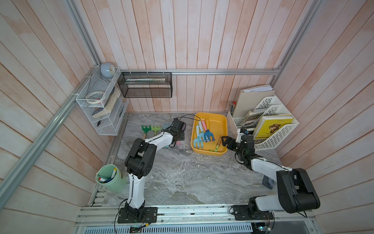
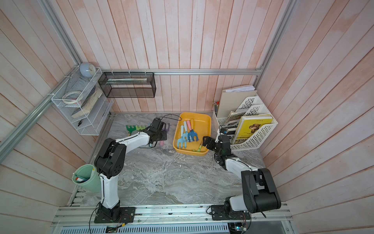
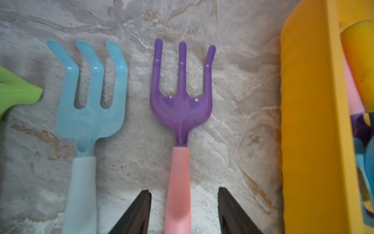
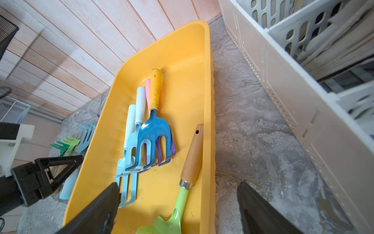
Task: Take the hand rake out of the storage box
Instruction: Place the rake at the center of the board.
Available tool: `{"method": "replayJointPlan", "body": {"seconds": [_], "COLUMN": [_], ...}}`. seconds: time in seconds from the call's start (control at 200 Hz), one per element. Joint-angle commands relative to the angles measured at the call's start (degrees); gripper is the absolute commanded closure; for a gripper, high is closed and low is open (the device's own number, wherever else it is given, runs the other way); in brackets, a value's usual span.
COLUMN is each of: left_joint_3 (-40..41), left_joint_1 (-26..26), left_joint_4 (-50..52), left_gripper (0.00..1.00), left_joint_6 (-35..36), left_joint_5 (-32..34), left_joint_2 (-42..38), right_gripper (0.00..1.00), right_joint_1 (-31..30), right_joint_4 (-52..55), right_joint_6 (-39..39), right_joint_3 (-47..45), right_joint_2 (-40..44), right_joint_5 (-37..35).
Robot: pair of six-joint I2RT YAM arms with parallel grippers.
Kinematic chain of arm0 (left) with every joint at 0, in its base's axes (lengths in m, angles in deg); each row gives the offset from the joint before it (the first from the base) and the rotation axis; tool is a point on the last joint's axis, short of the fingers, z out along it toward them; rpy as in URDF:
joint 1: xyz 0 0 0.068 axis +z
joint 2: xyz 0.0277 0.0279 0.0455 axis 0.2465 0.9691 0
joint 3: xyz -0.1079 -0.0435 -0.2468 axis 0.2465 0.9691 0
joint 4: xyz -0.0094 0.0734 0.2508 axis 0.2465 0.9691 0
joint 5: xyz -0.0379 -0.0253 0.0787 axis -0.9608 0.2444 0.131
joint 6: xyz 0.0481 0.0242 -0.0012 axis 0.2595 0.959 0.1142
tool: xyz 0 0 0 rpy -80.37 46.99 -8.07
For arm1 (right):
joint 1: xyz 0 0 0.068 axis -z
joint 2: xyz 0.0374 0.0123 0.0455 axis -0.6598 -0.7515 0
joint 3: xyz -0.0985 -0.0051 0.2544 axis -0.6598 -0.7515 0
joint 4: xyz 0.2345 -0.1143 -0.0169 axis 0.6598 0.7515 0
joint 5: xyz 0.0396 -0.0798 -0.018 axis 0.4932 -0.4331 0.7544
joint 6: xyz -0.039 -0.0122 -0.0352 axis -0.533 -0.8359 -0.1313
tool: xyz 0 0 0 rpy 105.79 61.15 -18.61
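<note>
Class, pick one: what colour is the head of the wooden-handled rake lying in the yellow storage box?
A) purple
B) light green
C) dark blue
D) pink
B: in the right wrist view the wooden-handled rake in the storage box ends in a light green head.

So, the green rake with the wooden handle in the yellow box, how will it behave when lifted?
The wooden-handled rake is probably stiff: wood, metal collar and green shaft look rigid. Its smooth round handle may slip in a loose grip. It lies along the storage box wall, so it could scrape there.
</note>
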Motion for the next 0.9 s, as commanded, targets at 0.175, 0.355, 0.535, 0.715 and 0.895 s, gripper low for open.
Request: {"method": "replayJointPlan", "body": {"seconds": [0.175, 0.355, 0.535, 0.715, 0.895], "left_joint_3": [1.4, 2.0, -4.9, -8.4, -6.2], "left_joint_1": [1.2, 0.4, -2.3, -3.1, -3.1], "left_joint_4": [0.1, -0.2, 5.9, 10.3, 9.8], "left_gripper": [0.47, 0.4, 0.29, 0.5, 0.7], "left_joint_6": [0.2, 0.6, 5.8, 5.8, 3.1], "left_joint_5": [-1.4, -1.2, 3.0, 7.5, 7.3], "left_joint_2": [1.4, 0.8, 5.8, 9.5, 8.4], "right_gripper": [0.07, 0.08, 0.07, 0.07, 0.07], "right_joint_1": [0.2, 0.2, 0.2, 0.2, 0.2], "right_joint_4": [-0.2, -0.5, -0.5, -0.5, -0.7], "right_joint_6": [-0.1, 0.0, 0.1, 0.0, 0.1], "right_joint_3": [0.0, 0.1, 0.0, -0.1, 0.0], "right_joint_2": [-1.0, -1.3, -0.9, -0.8, -1.1], "right_joint_5": [0.2, 0.7, 0.8, 0.6, 0.8]}}
